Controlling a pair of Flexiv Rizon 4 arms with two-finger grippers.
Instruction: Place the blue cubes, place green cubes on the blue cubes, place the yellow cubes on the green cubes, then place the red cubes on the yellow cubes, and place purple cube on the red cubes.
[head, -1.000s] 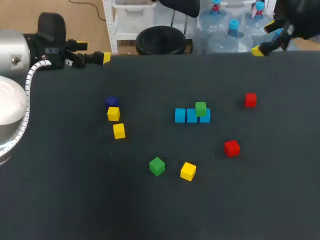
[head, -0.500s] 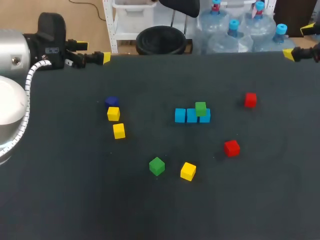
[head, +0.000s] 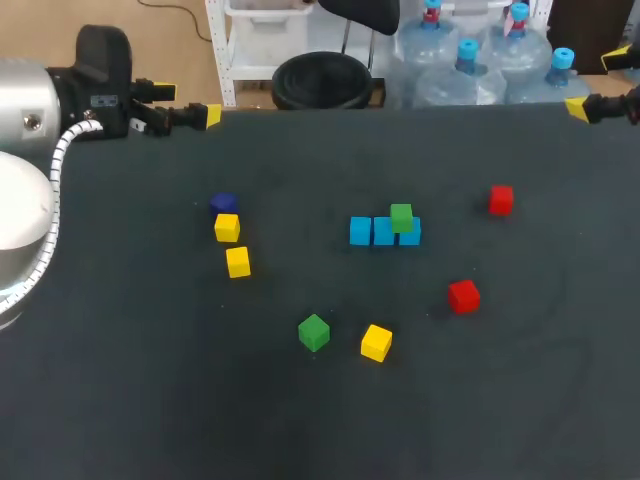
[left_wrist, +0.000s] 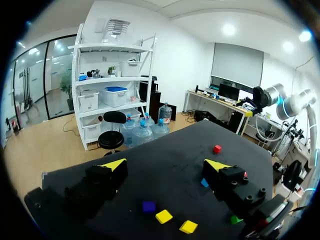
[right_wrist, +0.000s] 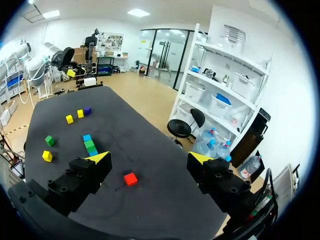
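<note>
Both grippers open wide, nothing btwn fingers: left gripper (left_wrist: 165, 166) at far-left corner of table (head: 300, 420), right gripper (right_wrist: 149, 159) at far-right edge. Blue cubes (head: 383, 231) in a touching row mid-table w/ one green cube (head: 401, 217) atop; other green cube (head: 314, 332), yellow cubes (head: 238, 262), red cubes (head: 463, 296), purple cube (head: 223, 203) lie loose around.

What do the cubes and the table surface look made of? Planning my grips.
The red cube, like the rest: likely painted wood or hard plastic, judging by sharp edges and flat, even, matte colour. The table: seems covered in a dark matte cloth or mat; it shows no reflections.
</note>
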